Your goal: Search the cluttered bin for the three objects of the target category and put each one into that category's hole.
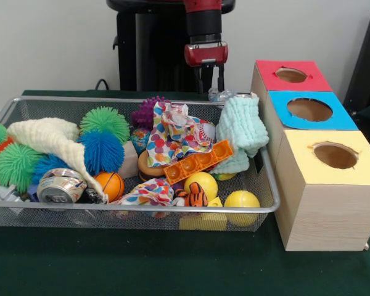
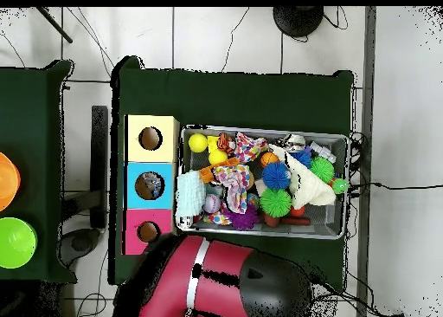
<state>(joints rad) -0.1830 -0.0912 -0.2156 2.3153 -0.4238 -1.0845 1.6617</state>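
A wire mesh bin (image 1: 172, 209) (image 2: 260, 129) holds mixed clutter. In it lie two yellow balls (image 1: 200, 183) (image 1: 242, 200), a small orange basketball (image 1: 110, 184), a baseball (image 1: 207, 131), green (image 1: 105, 119), blue (image 1: 102, 152) and purple (image 1: 146, 112) spiky balls, a mint towel (image 1: 242, 125), a polka-dot cloth (image 1: 172, 140), a cream cloth (image 1: 49, 137), a can (image 1: 60, 185) and an orange tray (image 1: 197, 161). My gripper (image 1: 210, 83) hangs open and empty beyond the bin's far edge, near the towel. In the overhead view the red arm (image 2: 216, 279) covers it.
Three wooden boxes stand beside the bin, each with a round hole on top: red (image 1: 291, 75) (image 2: 148, 231), blue (image 1: 309, 109) (image 2: 150, 185) and yellow (image 1: 335, 155) (image 2: 150, 139). An orange bowl (image 2: 4, 179) and a green bowl (image 2: 16, 242) sit on a separate table.
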